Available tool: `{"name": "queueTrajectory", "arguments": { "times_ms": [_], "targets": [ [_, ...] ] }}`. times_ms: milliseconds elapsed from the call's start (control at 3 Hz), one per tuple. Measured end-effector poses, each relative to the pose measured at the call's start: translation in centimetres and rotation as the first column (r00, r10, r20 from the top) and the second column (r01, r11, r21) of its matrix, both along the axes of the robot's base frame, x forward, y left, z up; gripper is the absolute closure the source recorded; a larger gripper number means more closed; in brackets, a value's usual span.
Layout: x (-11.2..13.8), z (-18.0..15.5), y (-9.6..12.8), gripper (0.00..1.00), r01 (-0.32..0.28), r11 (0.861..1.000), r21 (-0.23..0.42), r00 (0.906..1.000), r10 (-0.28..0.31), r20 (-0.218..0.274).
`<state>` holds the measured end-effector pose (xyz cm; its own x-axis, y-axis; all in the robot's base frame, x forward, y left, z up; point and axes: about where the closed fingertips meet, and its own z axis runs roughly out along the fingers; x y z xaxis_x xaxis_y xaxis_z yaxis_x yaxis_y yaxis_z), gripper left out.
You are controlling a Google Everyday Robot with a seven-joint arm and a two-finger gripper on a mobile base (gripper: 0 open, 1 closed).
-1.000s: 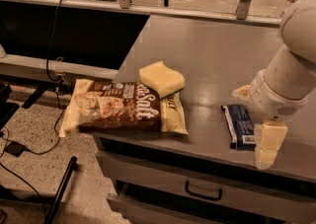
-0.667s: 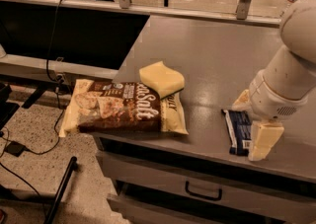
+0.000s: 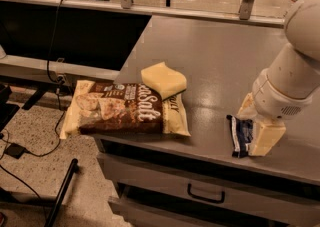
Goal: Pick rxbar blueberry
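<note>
The rxbar blueberry [image 3: 239, 134] is a small dark navy bar with a pale edge, lying flat near the front edge of the grey counter [image 3: 215, 56] at the right. My gripper [image 3: 255, 123] hangs straight down over the bar's right end. One cream finger [image 3: 245, 107] stands behind the bar and the other [image 3: 265, 138] in front of it. The fingers are apart with the bar's right end between them, low at the counter. The front finger hides the rest of the bar's right side.
A large brown-and-cream chip bag [image 3: 125, 109] lies at the counter's front left corner and overhangs the edge. A yellow sponge [image 3: 163, 79] rests on its right end. Drawers with a handle [image 3: 205, 195] sit below the counter. Cables lie on the floor [image 3: 30, 161] at left.
My gripper has begun closing on the bar, with the fingers now nearer each other. The bar has shifted slightly toward the front edge; the bag and sponge have not moved.
</note>
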<state>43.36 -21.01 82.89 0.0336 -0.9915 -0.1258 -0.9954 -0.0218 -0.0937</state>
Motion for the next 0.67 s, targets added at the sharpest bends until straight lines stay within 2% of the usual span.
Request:
{"name": "queueTrajectory", "arguments": {
  "times_ms": [333,667],
  "targets": [
    [0.0,0.0,0.0,1.00,0.000,1.000,0.000,1.0000,0.000,0.000],
    [0.0,3.7,-0.6,1.00,0.012,0.996,0.089,0.9984,-0.017,0.054]
  ]
}}
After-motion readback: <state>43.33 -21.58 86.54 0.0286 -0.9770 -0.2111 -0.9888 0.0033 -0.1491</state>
